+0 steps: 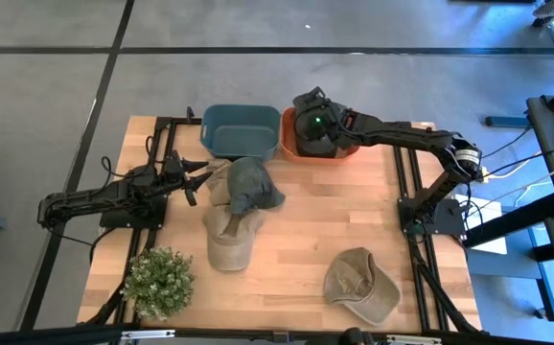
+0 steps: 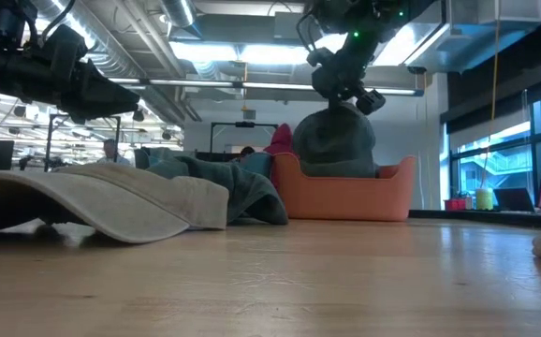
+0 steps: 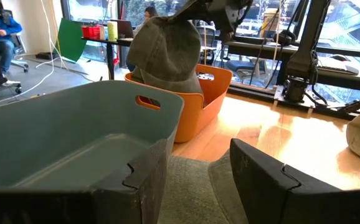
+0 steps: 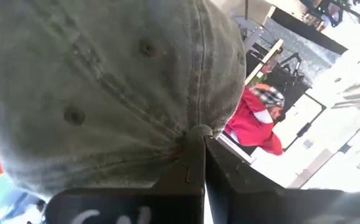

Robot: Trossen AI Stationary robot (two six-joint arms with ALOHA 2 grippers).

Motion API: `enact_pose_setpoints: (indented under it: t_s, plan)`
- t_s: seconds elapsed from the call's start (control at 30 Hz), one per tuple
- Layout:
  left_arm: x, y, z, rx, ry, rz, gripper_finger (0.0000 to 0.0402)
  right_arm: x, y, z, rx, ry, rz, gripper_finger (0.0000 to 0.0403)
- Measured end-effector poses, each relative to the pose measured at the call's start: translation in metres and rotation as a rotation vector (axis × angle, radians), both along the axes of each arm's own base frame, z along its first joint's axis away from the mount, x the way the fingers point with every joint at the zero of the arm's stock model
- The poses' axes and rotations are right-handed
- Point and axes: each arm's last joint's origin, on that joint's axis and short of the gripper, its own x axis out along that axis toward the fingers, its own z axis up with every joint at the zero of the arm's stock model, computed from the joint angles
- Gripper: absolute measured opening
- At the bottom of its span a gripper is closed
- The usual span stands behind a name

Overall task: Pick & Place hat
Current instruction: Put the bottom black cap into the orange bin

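The right gripper [image 1: 313,123] is clenched on a grey hat [image 2: 334,140] and holds it over the orange bin [image 1: 346,150] at the far side of the desk [image 1: 306,240]. In the low view the hat hangs from the gripper with its lower part down inside the bin. Just left of the orange bin stands a blue bin [image 1: 240,130].

The left gripper [image 1: 189,177] waits well above the left of the desk, its fingers [image 3: 273,180] spread and holding nothing, pointing at a pile of hats. That pile has a teal hat [image 1: 251,184] lying on a tan hat [image 1: 231,240]. Another tan hat [image 1: 360,285] lies well apart at the near right. A small potted plant [image 1: 158,281] stands at the near left corner.
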Motion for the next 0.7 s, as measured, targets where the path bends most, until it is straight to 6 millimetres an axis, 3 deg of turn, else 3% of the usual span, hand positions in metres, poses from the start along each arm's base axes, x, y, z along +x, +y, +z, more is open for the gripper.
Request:
enact_pose_setpoints:
  t_s: [0.4, 0.7]
  plan:
    - [0.000, 0.000, 0.000, 0.000, 0.000, 0.000, 0.0169, -0.006, 0.012, -0.013, 0.137, 0.008, -0.025, 0.0001]
    - [0.000, 0.000, 0.000, 0.000, 0.000, 0.000, 0.0169, 0.002, 0.026, -0.015, 0.271, -0.048, 0.114, 0.0003]
